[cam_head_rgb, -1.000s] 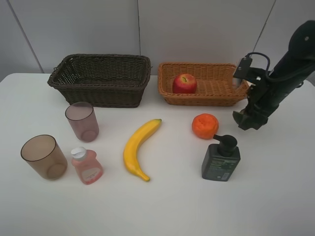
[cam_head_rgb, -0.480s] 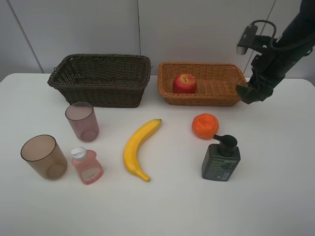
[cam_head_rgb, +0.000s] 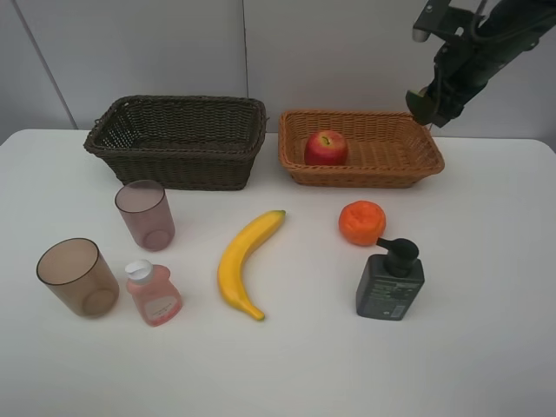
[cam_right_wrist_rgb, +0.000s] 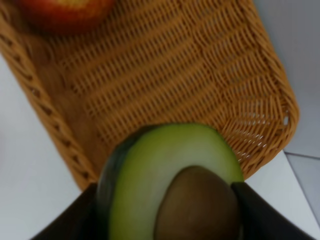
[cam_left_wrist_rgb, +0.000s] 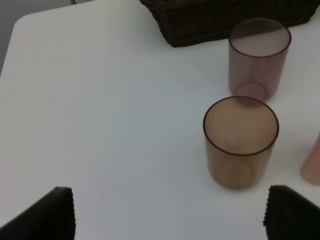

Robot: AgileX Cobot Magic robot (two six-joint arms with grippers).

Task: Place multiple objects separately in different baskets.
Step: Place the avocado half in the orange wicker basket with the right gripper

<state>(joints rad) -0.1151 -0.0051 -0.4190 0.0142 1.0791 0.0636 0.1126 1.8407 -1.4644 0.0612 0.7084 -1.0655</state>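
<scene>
On the dark green pump bottle (cam_head_rgb: 389,280), the label (cam_head_rgb: 387,297) is illegible.

Right wrist view's edges crop the halved avocado (cam_right_wrist_rgb: 150,170) and the red apple (cam_right_wrist_rgb: 65,12).

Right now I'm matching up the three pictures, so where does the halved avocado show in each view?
Exterior high: halved avocado upper right, held above the tan basket's right end.
Left wrist: not in it.
Right wrist: avocado in the foreground, cut face showing, basket beyond.
Shared landmark: the red apple in that basket.
</scene>
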